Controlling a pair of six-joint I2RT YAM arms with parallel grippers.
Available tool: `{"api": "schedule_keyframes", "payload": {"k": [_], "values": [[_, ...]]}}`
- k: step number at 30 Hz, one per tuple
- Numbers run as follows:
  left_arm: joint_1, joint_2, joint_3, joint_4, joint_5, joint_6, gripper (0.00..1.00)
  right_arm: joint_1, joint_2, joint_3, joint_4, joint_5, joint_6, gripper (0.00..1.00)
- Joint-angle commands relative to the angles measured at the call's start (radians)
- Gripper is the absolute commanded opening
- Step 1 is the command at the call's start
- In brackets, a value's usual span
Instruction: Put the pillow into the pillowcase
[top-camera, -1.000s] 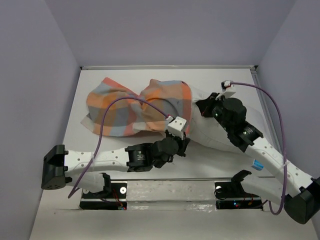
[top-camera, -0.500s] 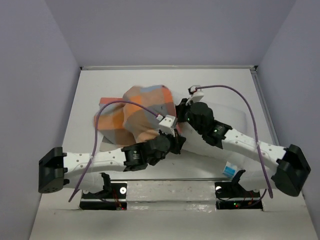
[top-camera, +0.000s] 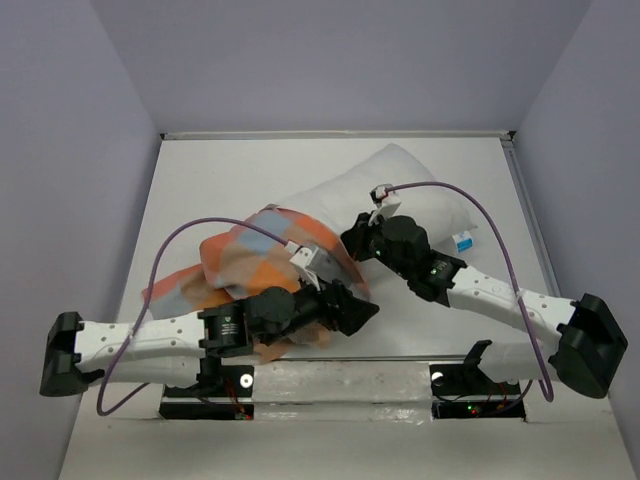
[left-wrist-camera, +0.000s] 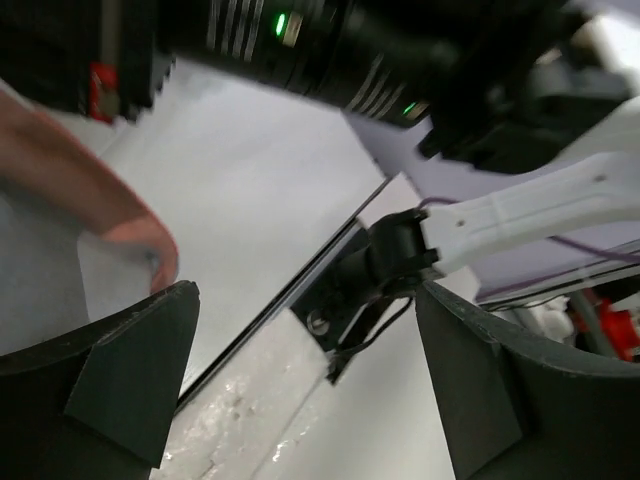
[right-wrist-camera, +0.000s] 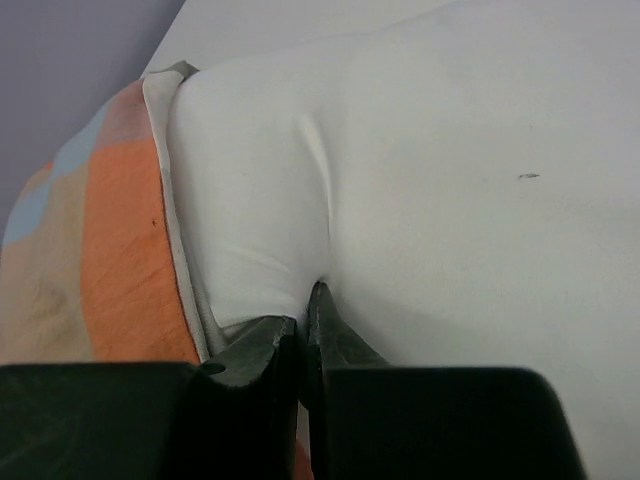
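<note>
Overhead, a plump white pillow (top-camera: 410, 185) is seen lying slantwise on a white table (top-camera: 220, 170). A small blue-and-white tag (top-camera: 461, 240) is shown at its right corner. The near-left end of the pillow is covered by a pillowcase (top-camera: 245, 260) checked in orange, light blue and grey-brown. The rest of the case is bunched on the table to the left, and most of the pillow is left bare.

Two black-and-white robot arms are stretched in from the near edge. The right hand (top-camera: 352, 238) is set against the pillow just beside the case's edge. In its wrist view the two fingers are pressed together, with a puckered fold of white pillow fabric pinched at their tips (the pale hem of the case runs just to the left of the pinch).

The left hand (top-camera: 360, 310) is held by the near edge of the case, close under the right hand. In its wrist view the fingers (left-wrist-camera: 130, 370) are spread wide with nothing between them, and a curl of orange cloth is seen off to the left.
</note>
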Motion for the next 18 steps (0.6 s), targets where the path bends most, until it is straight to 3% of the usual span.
{"api": "schedule_keyframes", "payload": {"k": [1, 2, 4, 5, 8, 10, 13, 18], "values": [[0.002, -0.215, 0.096, -0.109, -0.030, 0.009, 0.99, 0.003, -0.082, -0.015, 0.029, -0.038, 0.024, 0.27], [0.004, -0.230, 0.148, -0.140, -0.029, 0.020, 0.99, 0.003, -0.089, -0.010, -0.001, -0.040, 0.015, 0.51], [0.017, -0.252, 0.228, -0.316, -0.070, 0.041, 0.99, 0.003, -0.096, 0.043, -0.128, -0.035, -0.038, 0.77], [0.025, -0.255, 0.256, -0.371, -0.108, 0.037, 0.99, 0.003, -0.096, 0.066, -0.174, -0.031, -0.055, 0.82], [0.111, -0.250, 0.323, -0.529, -0.266, 0.012, 0.99, -0.038, -0.128, 0.105, -0.301, -0.047, -0.114, 0.85], [0.284, -0.217, 0.348, -0.666, -0.300, 0.012, 0.99, -0.099, -0.149, 0.102, -0.331, -0.095, -0.122, 0.85], [0.519, -0.151, 0.330, -0.644, -0.175, 0.116, 0.99, -0.222, -0.154, 0.109, -0.364, -0.164, -0.115, 0.84], [0.670, 0.076, 0.362, -0.529, -0.122, 0.245, 0.99, -0.316, -0.100, 0.134, -0.429, -0.147, -0.140, 0.90]]}}
